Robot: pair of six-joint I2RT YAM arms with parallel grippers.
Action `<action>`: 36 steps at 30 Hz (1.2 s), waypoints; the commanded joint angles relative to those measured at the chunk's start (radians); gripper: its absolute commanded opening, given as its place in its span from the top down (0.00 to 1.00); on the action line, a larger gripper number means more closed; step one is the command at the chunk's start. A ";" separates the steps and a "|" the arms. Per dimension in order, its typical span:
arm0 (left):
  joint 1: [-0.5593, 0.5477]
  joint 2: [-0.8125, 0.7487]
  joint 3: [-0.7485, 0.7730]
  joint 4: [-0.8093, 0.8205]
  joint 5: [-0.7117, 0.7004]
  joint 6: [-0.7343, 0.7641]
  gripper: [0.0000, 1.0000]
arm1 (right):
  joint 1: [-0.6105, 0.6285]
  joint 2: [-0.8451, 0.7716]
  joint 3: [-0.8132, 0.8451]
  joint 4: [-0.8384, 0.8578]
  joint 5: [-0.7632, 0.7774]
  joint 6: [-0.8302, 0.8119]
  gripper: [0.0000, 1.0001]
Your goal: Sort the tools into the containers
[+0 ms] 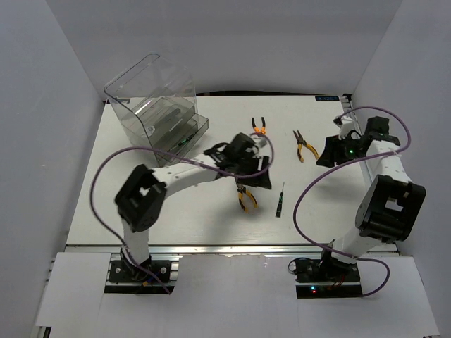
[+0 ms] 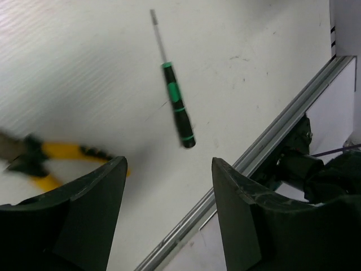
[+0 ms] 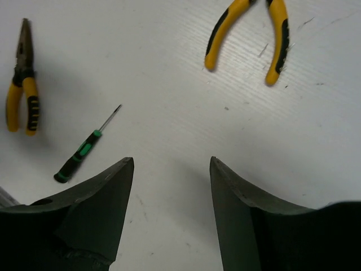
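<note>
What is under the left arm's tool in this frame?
Yellow-handled pliers lie on the table below the open left tool. From above, their head end is covered by it. The screwdriver lies beside, uncovered.

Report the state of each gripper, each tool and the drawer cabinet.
left gripper: open, empty, above the table.
right gripper: open, empty.
screwdriver: lying flat on the table, ungripped.
near pliers: lying on the table below the left gripper, ungripped.
orange-handled pliers: lying flat, handles apart.
far-right pliers: lying flat, handles apart.
cabinet: upright, lower drawers jutting forward.
</note>
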 commanded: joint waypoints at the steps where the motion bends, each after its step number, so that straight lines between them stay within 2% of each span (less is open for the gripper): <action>1: -0.079 0.105 0.177 -0.093 -0.037 0.077 0.27 | -0.058 -0.082 -0.049 -0.114 -0.227 -0.089 0.37; 5: -0.141 0.235 0.319 -0.159 -0.112 0.077 0.25 | -0.074 -0.122 -0.089 -0.093 -0.203 -0.082 0.35; 9: -0.180 0.384 0.497 -0.324 -0.213 0.051 0.23 | -0.082 -0.125 -0.091 -0.074 -0.184 -0.070 0.35; 11: -0.207 0.453 0.590 -0.375 -0.268 0.048 0.25 | -0.085 -0.117 -0.077 -0.076 -0.183 -0.066 0.34; 15: -0.249 0.502 0.655 -0.438 -0.388 0.043 0.31 | -0.091 -0.102 -0.060 -0.079 -0.181 -0.059 0.34; 19: -0.274 0.554 0.713 -0.507 -0.482 0.031 0.40 | -0.094 -0.093 -0.045 -0.076 -0.192 -0.043 0.33; 23: -0.291 0.582 0.724 -0.530 -0.523 0.031 0.60 | -0.094 -0.090 -0.039 -0.077 -0.188 -0.041 0.34; 24: -0.296 0.588 0.724 -0.538 -0.525 0.035 0.70 | -0.094 -0.090 -0.040 -0.080 -0.186 -0.043 0.33; 25: -0.303 0.591 0.724 -0.544 -0.532 0.041 0.74 | -0.094 -0.091 -0.040 -0.080 -0.186 -0.041 0.33; 31: -0.322 0.596 0.661 -0.572 -0.623 0.065 0.78 | -0.096 -0.093 -0.051 -0.076 -0.192 -0.035 0.33; 34: -0.322 0.593 0.644 -0.576 -0.652 0.075 0.88 | -0.094 -0.090 -0.046 -0.076 -0.197 -0.030 0.33; 36: -0.322 0.581 0.650 -0.576 -0.664 0.089 0.91 | -0.094 -0.090 -0.043 -0.079 -0.198 -0.036 0.33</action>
